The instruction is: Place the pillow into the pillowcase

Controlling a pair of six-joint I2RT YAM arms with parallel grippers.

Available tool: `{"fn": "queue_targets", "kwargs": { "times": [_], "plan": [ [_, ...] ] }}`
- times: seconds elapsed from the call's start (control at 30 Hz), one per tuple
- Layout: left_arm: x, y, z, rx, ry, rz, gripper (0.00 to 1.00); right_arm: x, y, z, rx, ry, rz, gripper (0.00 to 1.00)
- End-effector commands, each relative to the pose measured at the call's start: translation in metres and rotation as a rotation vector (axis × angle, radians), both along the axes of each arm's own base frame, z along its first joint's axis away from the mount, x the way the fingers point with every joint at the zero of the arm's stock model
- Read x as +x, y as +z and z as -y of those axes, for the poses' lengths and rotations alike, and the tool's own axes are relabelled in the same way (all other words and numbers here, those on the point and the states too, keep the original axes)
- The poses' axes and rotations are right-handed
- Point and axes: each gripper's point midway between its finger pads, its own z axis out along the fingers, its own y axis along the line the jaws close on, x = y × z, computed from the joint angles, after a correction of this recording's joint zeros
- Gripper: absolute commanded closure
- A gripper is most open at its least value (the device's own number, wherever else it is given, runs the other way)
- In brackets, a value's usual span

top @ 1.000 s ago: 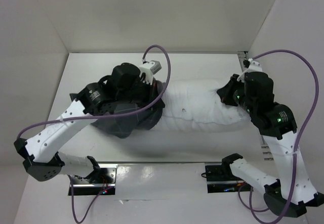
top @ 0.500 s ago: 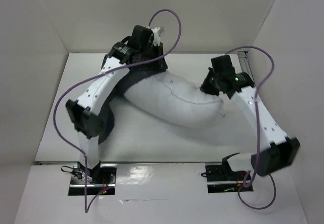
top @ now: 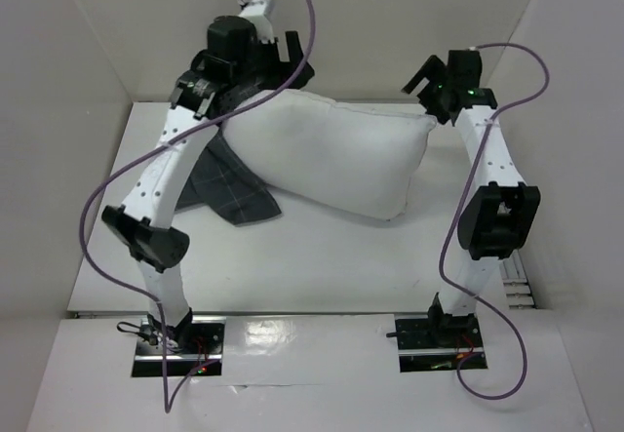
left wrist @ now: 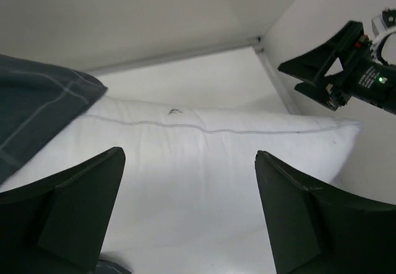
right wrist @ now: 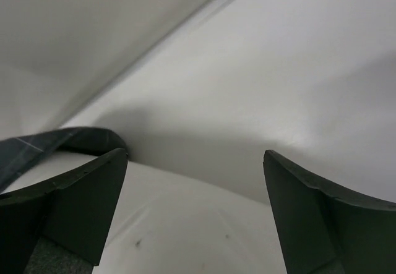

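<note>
White cushion, soft, rectangular: the pillow [top: 331, 154]. Plain cover, plump, creased at its right corner; the left wrist view shows a stitched seam along the long edge with a small dark fleck beside it. It lies crosswise on the far half of the table [top: 322, 266], long side running left to right, well apart from the arm bases.

Charcoal cloth with a thin pale grid: the pillowcase [top: 232, 186]. It is at the pillow's left end, lapping over the left corner, with a loose flap spread on the table nearer the bases. Most of the pillow lies bare outside it.

Left gripper [left wrist: 185, 215]: raised above the pillow's left end, jaws spread wide, nothing between the fingers [left wrist: 74, 206].

Right gripper [right wrist: 195, 215]: raised over the pillow's right end near the back wall [top: 390, 22], jaws likewise wide apart and holding nothing.

Obstructions: the left arm's forearm [top: 175, 154] crosses over the pillowcase in the top view and hides where cloth meets cushion, so how far the corner sits inside cannot be told. Purple cables [top: 96, 208] loop from both arms.
</note>
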Motion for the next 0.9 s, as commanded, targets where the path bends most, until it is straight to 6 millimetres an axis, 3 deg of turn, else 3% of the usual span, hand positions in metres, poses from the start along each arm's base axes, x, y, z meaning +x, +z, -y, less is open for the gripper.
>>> {"fn": "queue_targets", "kwargs": {
  "times": [0.0,0.07,0.13,0.2,0.23,0.3,0.33,0.43,0.47,0.5,0.57,0.67,0.7,0.77,0.8,0.87],
  "plan": [
    [-0.006,0.051,-0.04,-0.018,0.104,0.141,0.0,-0.003,0.104,0.031,-0.099,-0.041,0.256,0.01],
    [-0.007,0.049,-0.058,-0.008,0.145,0.132,0.04,-0.01,0.123,0.032,-0.124,-0.032,0.296,0.0],
    [-0.007,0.034,-0.069,-0.004,0.158,0.093,0.18,-0.018,0.139,0.028,-0.148,0.008,0.339,0.0],
    [-0.016,0.032,-0.077,-0.01,0.164,0.08,0.29,-0.02,0.131,0.009,-0.167,0.08,0.324,0.0],
    [-0.018,0.013,-0.075,0.005,0.149,0.036,0.37,-0.023,0.127,-0.014,-0.211,0.15,0.323,0.0],
    [-0.032,0.005,-0.077,0.01,0.137,0.015,0.46,-0.03,0.108,-0.038,-0.256,0.216,0.269,0.0],
    [-0.034,-0.021,-0.08,0.03,0.134,-0.043,0.46,-0.032,0.09,-0.066,-0.283,0.291,0.231,0.0],
    [-0.046,-0.046,-0.087,0.047,0.155,-0.099,0.35,-0.033,0.057,-0.102,-0.339,0.362,0.169,0.0],
    [-0.05,-0.069,-0.088,0.059,0.159,-0.153,0.32,-0.036,0.028,-0.125,-0.352,0.413,0.101,0.0],
    [-0.054,-0.077,-0.09,0.067,0.159,-0.17,0.28,-0.031,0.034,-0.135,-0.365,0.423,0.121,0.0],
    [-0.066,-0.101,-0.096,0.085,0.179,-0.221,0.26,-0.027,0.008,-0.156,-0.424,0.441,0.07,0.0],
    [-0.078,-0.118,-0.102,0.063,0.218,-0.264,0.26,-0.019,-0.003,-0.166,-0.491,0.414,0.052,0.0],
    [-0.089,-0.131,-0.101,0.06,0.217,-0.289,0.26,-0.013,-0.018,-0.171,-0.507,0.415,0.03,0.0],
    [-0.096,-0.141,-0.093,0.014,0.203,-0.304,0.23,-0.007,-0.032,-0.181,-0.517,0.425,0.013,0.0],
    [-0.103,-0.162,-0.085,0.013,0.183,-0.351,0.23,-0.007,-0.056,-0.184,-0.543,0.439,-0.046,0.0],
    [-0.109,-0.173,-0.075,-0.025,0.188,-0.395,0.22,-0.006,-0.06,-0.186,-0.556,0.425,-0.063,0.0]
  ]
}}
